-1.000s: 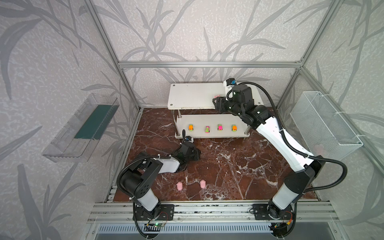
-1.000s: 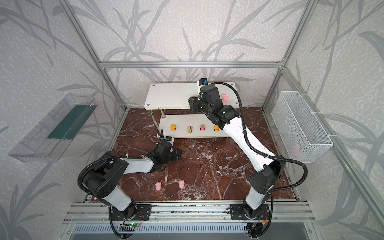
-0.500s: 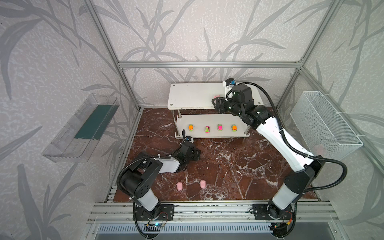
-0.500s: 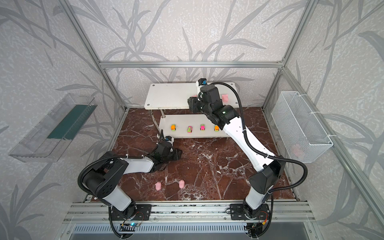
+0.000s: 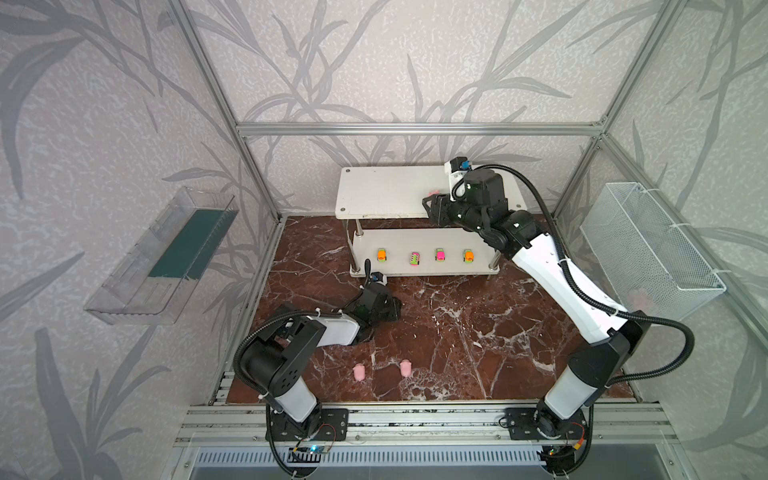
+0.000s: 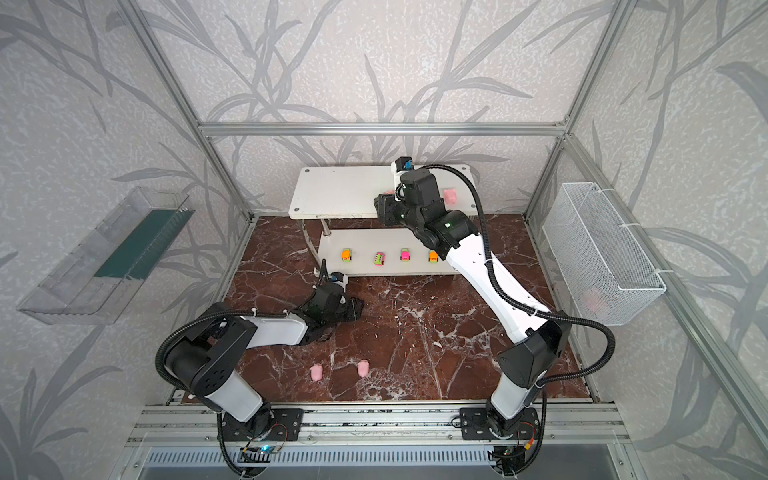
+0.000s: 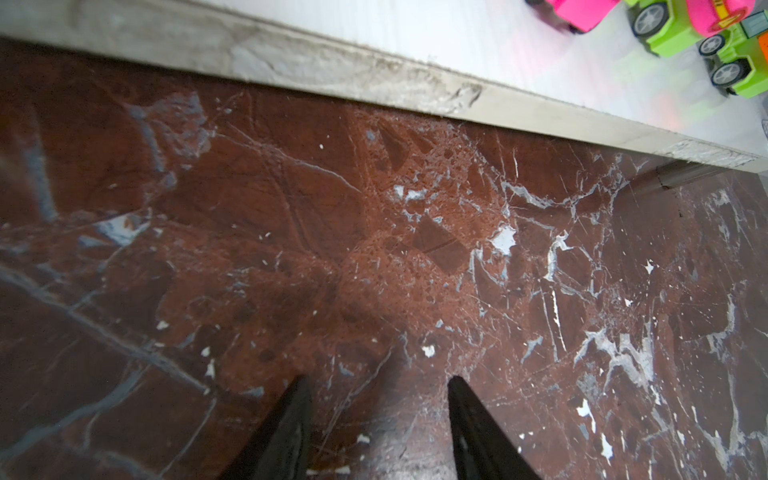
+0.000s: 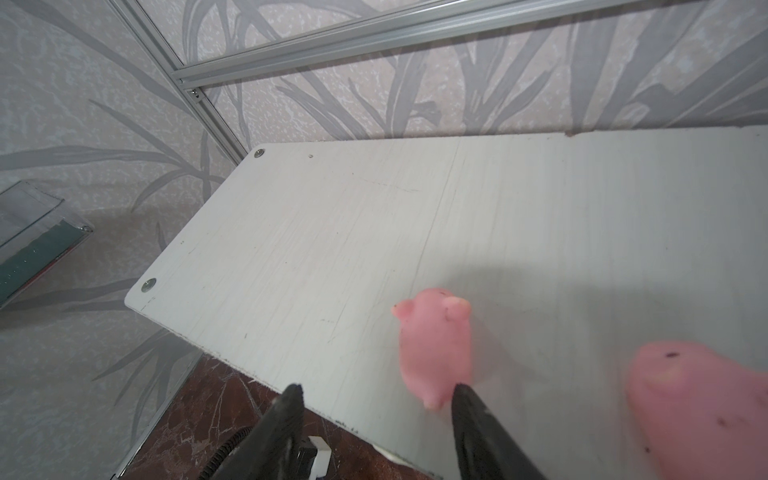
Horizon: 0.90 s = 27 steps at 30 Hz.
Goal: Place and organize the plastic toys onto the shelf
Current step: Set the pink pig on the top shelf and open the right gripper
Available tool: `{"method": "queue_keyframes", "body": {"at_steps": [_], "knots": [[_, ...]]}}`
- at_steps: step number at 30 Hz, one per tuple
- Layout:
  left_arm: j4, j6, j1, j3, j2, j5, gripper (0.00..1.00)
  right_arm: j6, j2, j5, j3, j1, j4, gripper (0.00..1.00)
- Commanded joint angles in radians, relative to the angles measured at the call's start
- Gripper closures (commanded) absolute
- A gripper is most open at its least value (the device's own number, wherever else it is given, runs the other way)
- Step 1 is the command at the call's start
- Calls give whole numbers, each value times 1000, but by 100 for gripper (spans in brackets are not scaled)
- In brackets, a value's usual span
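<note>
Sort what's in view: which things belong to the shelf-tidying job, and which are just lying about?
Job: shelf; four toy cars on its lower tier; two top-tier pigs; two floor pigs.
Lying about: clear wall tray; wire basket, with something pink inside, too blurred to name.

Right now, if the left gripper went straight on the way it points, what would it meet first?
The bare table, just in front of the shelf: the left gripper points down at it from close above.
</note>
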Motion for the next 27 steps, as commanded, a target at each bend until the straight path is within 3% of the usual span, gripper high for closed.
{"method": "queue_keyframes", "body": {"at_steps": [1,27], "knots": [[-61,-14,1,-1,13,14,48,5,-2,-12,14,4,23,42],[-72,-12,1,11,14,15,48,-4,10,-10,-5,6,45,43]]}}
